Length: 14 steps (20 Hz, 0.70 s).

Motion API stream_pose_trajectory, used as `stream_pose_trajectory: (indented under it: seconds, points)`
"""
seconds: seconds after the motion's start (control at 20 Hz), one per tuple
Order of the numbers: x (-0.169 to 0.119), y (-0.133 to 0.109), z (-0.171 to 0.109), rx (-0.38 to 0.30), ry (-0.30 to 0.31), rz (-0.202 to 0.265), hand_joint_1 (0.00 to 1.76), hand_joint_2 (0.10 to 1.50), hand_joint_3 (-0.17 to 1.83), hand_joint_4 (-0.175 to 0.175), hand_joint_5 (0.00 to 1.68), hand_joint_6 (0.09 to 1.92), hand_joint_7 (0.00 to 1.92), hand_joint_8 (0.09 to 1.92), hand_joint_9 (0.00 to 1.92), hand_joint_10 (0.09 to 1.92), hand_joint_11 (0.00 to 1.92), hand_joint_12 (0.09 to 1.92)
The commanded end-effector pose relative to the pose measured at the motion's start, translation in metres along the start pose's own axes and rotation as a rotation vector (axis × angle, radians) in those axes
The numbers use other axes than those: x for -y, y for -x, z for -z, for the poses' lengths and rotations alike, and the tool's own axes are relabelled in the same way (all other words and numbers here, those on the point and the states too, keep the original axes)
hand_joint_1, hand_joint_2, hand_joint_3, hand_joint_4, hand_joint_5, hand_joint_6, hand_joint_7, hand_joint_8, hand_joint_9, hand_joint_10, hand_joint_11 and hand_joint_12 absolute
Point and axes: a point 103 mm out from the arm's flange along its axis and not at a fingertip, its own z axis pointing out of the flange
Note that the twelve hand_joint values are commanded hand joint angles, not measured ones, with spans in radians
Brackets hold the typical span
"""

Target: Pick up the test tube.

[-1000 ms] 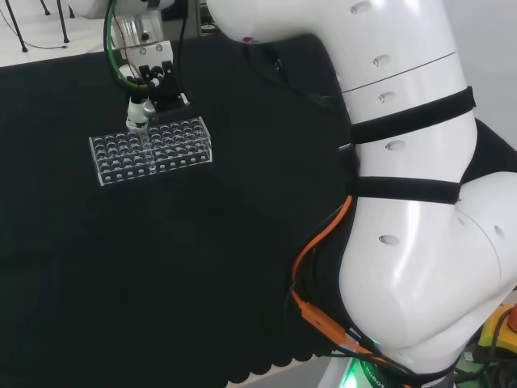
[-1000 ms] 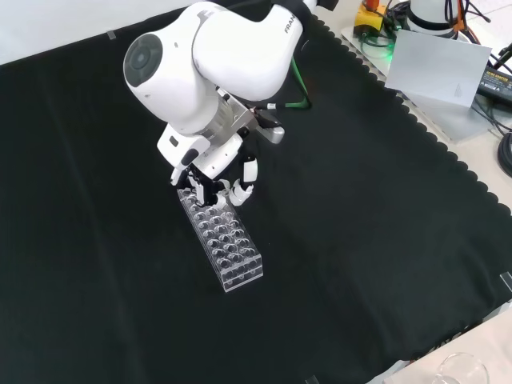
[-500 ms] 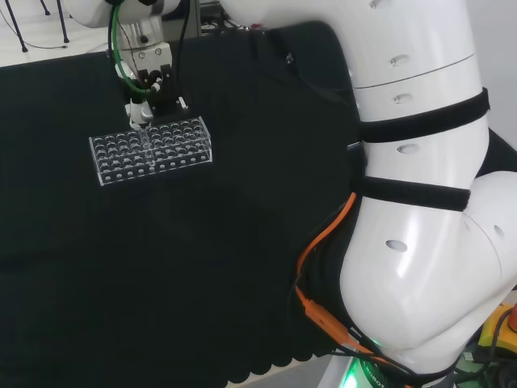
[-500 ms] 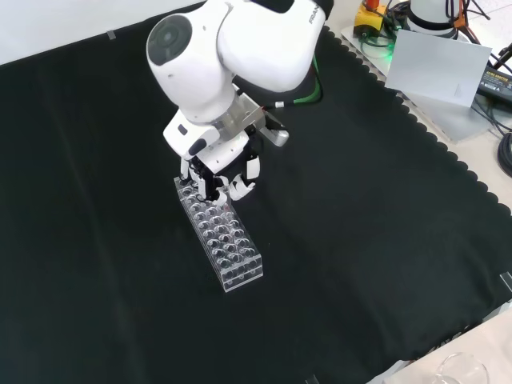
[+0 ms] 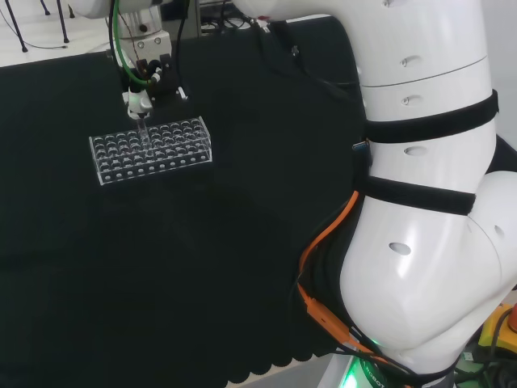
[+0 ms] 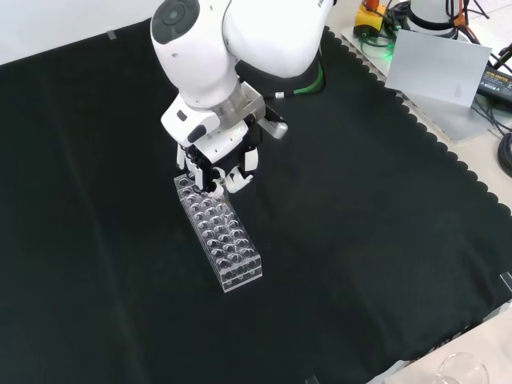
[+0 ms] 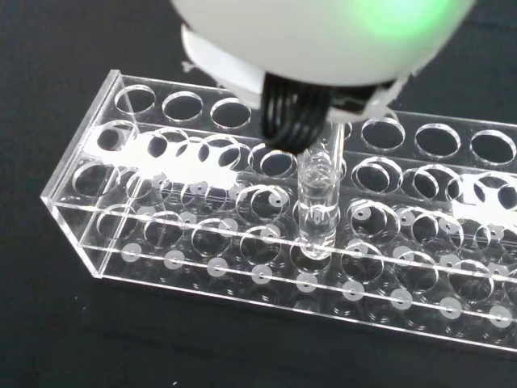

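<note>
The rack (image 7: 266, 250) is clear, shiny plastic, smooth like glass, and light shows as bright spots in its round holes. The test tube (image 7: 317, 212) is clear and glossy too, so the rack shows right through it. The cloth (image 6: 384, 240) on the bench is black, soft and not shiny, and the arm (image 5: 420, 202) is smooth, glossy white plastic, while the hand (image 6: 214, 164) has shiny white and dull black parts.

hand (image 5: 139, 99) risen above the rack (image 5: 150, 149), test tube (image 7: 318, 212) partly drawn up, arm link shifted higher
</note>
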Motion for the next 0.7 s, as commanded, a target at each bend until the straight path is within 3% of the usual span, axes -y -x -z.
stream_pose_trajectory:
  seconds: [0.05,0.7]
  points:
    - [0.004,0.008,0.018,-0.009,0.014,0.01,1.45,0.45,0.92,-0.175,1.35,0.61,1.47,0.63,1.35,0.57,1.04,1.23]
    - [0.021,0.037,0.074,-0.045,0.104,0.006,1.45,0.44,0.93,-0.175,1.36,0.6,1.48,0.62,1.35,0.56,1.04,1.24]
